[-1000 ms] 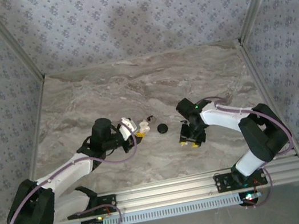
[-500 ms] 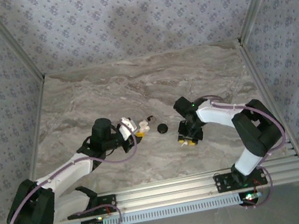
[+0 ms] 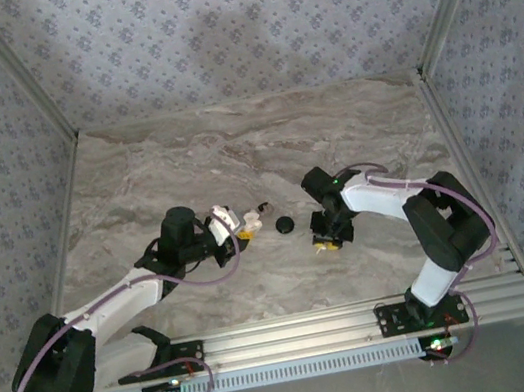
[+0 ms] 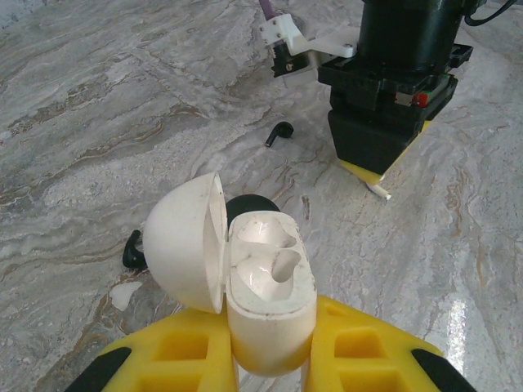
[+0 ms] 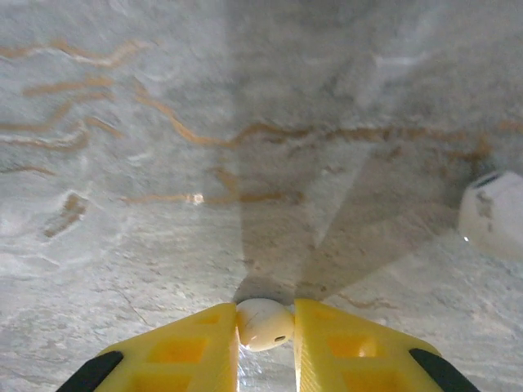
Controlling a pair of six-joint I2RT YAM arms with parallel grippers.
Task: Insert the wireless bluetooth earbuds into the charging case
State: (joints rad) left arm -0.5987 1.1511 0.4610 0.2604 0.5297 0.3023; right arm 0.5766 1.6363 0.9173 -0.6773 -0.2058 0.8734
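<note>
Earbud (image 5: 263,325) now pinched, right pincer (image 5: 265,317) narrowed

White charging case (image 4: 270,314), lid open; small white earbud (image 5: 263,324)

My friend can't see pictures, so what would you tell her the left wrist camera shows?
The left end effector grips an open white charging case, lid flipped left, slots looking empty. Beyond it, on the marble table, the right end effector points down, a white earbud poking out from its tip.
</note>
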